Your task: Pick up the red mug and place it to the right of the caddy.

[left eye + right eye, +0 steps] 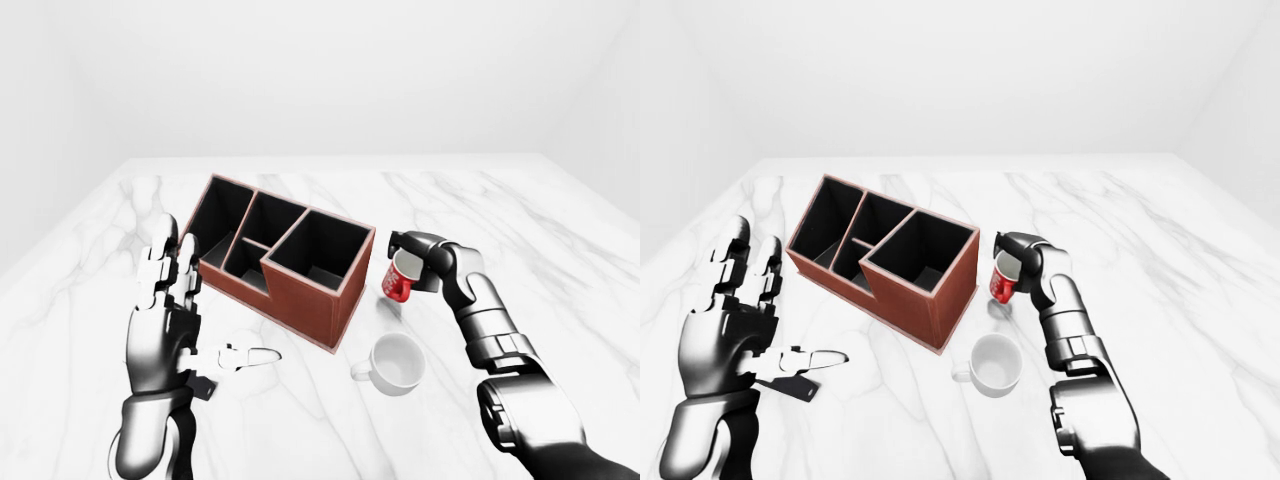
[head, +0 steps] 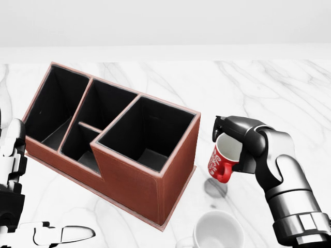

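Note:
The red mug (image 2: 222, 161) with white lettering is held in my right hand (image 2: 235, 142), tilted, just above the marble table, with its shadow on the table below it. It hangs to the right of the brown caddy (image 2: 134, 173), which has several black compartments. The fingers close over the mug's rim and side. My left hand (image 1: 165, 300) is open and empty, raised to the left of the caddy in the left-eye view.
A white mug (image 1: 395, 363) stands on the marble table (image 1: 560, 230) below the red mug, near the caddy's lower right corner. The table's edges run along the top and sides of the eye views.

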{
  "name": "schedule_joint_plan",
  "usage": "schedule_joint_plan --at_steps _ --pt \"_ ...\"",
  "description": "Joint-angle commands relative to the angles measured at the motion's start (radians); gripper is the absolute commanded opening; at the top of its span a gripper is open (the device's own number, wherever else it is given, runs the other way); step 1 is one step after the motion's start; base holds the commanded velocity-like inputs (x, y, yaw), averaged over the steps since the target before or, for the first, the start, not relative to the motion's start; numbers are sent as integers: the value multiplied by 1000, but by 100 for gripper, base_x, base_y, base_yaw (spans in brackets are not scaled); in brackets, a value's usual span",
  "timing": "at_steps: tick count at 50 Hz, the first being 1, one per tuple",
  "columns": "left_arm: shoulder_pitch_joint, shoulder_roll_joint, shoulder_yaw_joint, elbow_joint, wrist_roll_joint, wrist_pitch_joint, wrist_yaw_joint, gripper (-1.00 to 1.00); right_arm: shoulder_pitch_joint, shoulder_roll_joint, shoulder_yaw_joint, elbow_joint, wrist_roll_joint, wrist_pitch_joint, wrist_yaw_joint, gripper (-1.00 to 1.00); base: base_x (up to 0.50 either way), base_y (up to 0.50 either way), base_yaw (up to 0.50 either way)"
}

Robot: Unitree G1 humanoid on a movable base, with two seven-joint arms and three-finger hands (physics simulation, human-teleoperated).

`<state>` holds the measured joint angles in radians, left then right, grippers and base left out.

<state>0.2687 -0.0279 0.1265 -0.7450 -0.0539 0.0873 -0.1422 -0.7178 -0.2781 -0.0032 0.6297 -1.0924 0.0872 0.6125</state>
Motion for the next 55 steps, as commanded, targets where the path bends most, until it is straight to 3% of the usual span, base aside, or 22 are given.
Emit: schedule_joint_plan --at_steps 1,13,55 --pt "2 -1 4 -10 -4 0 -2 100 -54 -8 2 125 -5 0 -59 -100 0 0 0" --pt "-1 -1 5 2 -3 0 -3 100 -93 -36 11 266 14 0 -131 -100 0 0 0" --pt "10 -7 14 -38 -12 0 -10 100 -105 29 64 481 5 0 -323 -100 0 0 0"
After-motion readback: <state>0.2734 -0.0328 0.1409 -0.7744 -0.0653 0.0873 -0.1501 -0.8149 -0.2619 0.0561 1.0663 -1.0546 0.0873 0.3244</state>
